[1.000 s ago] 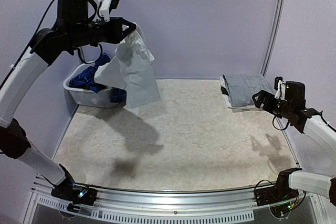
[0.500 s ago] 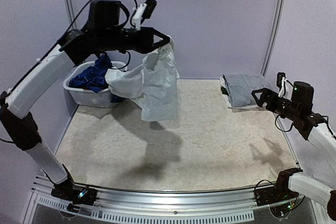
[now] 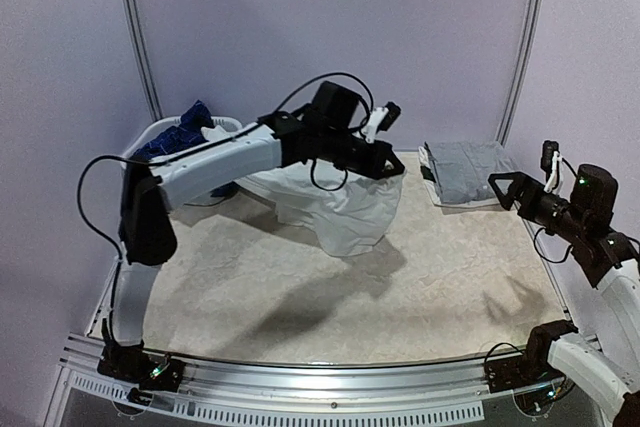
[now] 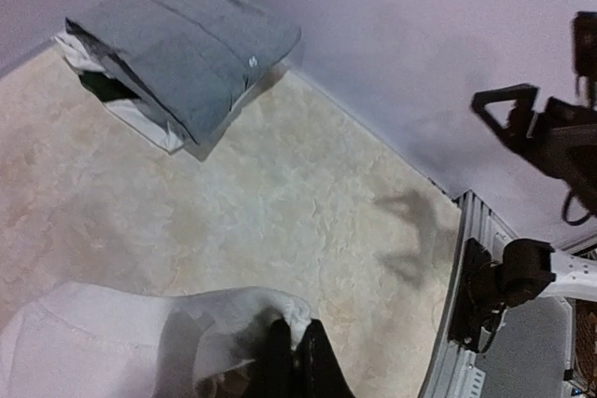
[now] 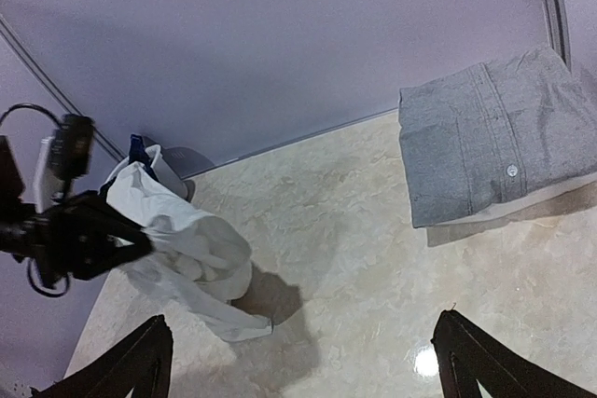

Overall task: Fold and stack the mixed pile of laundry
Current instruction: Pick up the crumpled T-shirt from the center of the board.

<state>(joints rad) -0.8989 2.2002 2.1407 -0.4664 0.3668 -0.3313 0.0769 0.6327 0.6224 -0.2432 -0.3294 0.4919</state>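
From above I see the white basket [image 3: 150, 135] at the back left with blue cloth [image 3: 185, 119] heaped in it. My left wrist camera misses that, but it shows white and dark layers under the folded grey shirt [image 4: 187, 53] at the back right. I count one basket, one folded stack and one garment in hand. My left gripper [image 3: 393, 171] is clenched on a fold of the white trousers [image 3: 345, 209], which sag onto the table [image 3: 400, 297] near its middle. My right gripper [image 3: 503, 187] hovers spread wide, grasping nothing, just beside the grey shirt.
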